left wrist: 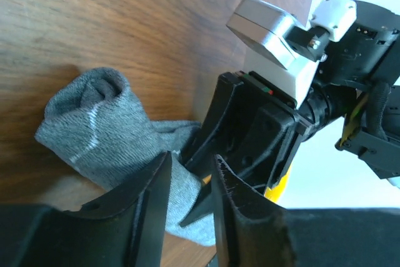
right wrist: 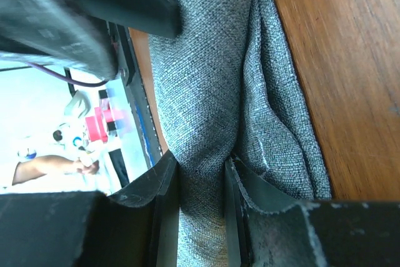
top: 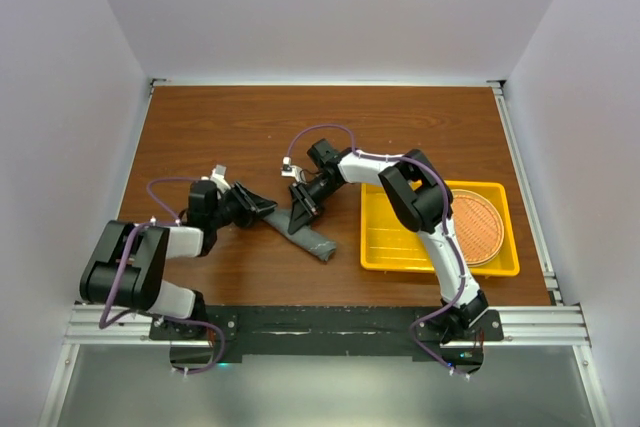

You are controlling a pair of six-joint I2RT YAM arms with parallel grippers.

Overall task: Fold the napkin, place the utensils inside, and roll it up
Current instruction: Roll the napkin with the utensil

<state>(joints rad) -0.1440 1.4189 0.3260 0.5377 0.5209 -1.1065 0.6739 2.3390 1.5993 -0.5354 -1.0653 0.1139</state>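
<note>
The napkin [top: 310, 238] lies as a rolled dark grey strip on the wooden table, running from the middle toward the yellow tray. My right gripper [top: 300, 219] comes down on the roll's upper part. In the right wrist view its jaws [right wrist: 201, 168] are shut on a pinched fold of the napkin [right wrist: 206, 79]. My left gripper [top: 264, 205] is at the roll's left end. In the left wrist view it [left wrist: 190, 162] stands narrowly open over the napkin's [left wrist: 94, 123] edge, right beside the right gripper's black fingers [left wrist: 250, 129]. The utensils are hidden.
A yellow tray [top: 420, 266] sits to the right of the napkin and holds a round woven orange-brown mat [top: 475, 227]. The right arm reaches over the tray's left side. White walls enclose the table on three sides.
</note>
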